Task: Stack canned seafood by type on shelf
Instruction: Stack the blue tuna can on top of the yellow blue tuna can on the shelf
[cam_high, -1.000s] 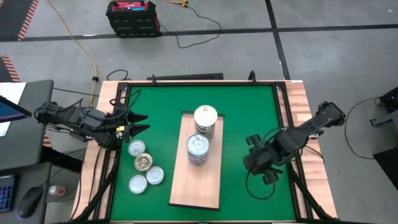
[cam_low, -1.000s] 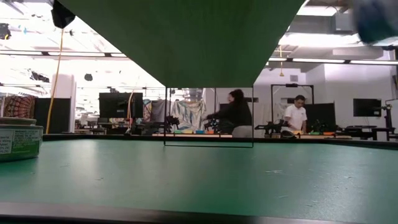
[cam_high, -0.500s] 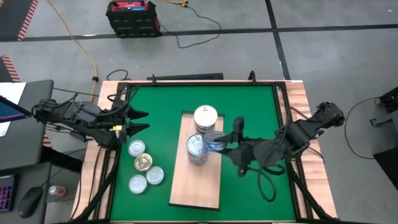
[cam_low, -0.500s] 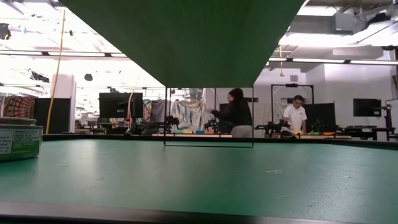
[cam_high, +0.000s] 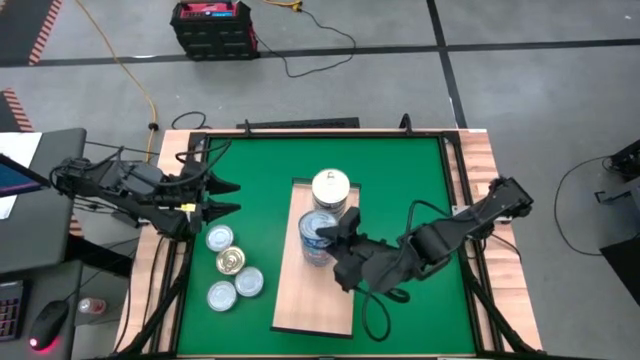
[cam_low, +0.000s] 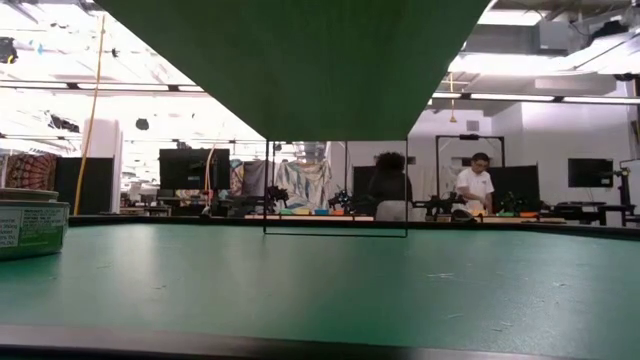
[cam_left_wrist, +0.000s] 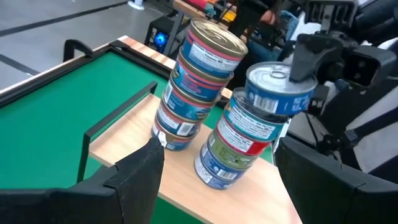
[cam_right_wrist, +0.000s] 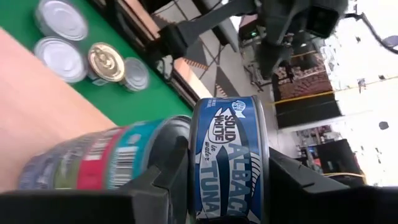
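Note:
The pale wooden shelf (cam_high: 315, 300) lies mid-mat and carries two stacks of canned seafood: a far stack (cam_high: 330, 190) (cam_left_wrist: 189, 87) and a near stack (cam_high: 314, 248) (cam_left_wrist: 233, 149). My right gripper (cam_high: 335, 235) (cam_right_wrist: 230, 180) reaches in from the table's right, shut on a blue tuna can (cam_left_wrist: 277, 90) (cam_right_wrist: 229, 155) at the top of the near stack. Several loose cans (cam_high: 232, 262) (cam_right_wrist: 62, 56) stand on the green mat left of the shelf. My left gripper (cam_high: 225, 197) (cam_left_wrist: 227, 186) hangs open above the mat's left side, clear of everything. My right gripper pinches the blue can between its two fingers, one on the lid (cam_left_wrist: 287, 73) and one on the bottom face (cam_right_wrist: 186, 168). The fingers come nearly level from the table's right. The can sits slightly tilted over the near stack; whether it rests on the stack I cannot tell.
A black frame (cam_high: 455, 190) borders the green mat, and the wooden table rim (cam_high: 495, 200) lies outside it. In the low view one can (cam_low: 30, 228) stands at the left on the mat. People show in the room behind (cam_low: 470, 190).
My right gripper has gone from the mat's right side toward the shelf with the blue can. It has tipped from pointing down to nearly level and rolled, and now holds the can over the near stack.

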